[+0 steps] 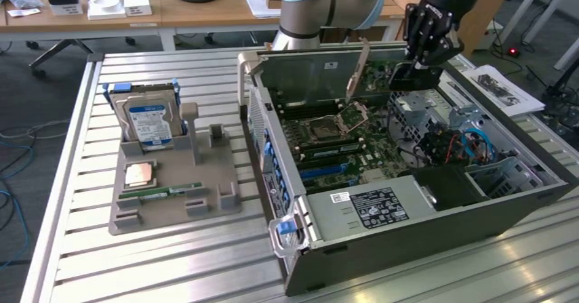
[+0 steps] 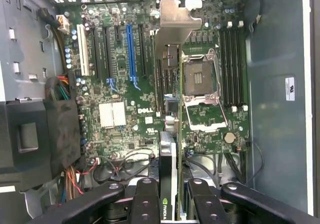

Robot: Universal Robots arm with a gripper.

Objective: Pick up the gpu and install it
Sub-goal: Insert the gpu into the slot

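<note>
My gripper [image 1: 422,64] hangs over the far end of the open computer case [image 1: 425,225], shut on the gpu [image 1: 398,79]. The gpu is a dark flat card held on edge, its silver end bracket [image 1: 358,69] pointing to the exterior view's left. In the wrist view the gpu [image 2: 170,134] shows edge-on between my black fingers [image 2: 145,199], its bracket [image 2: 175,19] at the far end. It hovers above the green motherboard [image 2: 125,99], between the blue slot [image 2: 131,54] and the processor socket [image 2: 200,77], apart from the board.
A grey holder [image 1: 172,201] on the slatted metal table [image 1: 135,269] carries a silver hard drive [image 1: 149,120] with a blue label, a small copper-coloured chip [image 1: 138,174] and a green memory stick [image 1: 167,193]. Cables [image 1: 466,144] and a drive cage crowd the case's right end.
</note>
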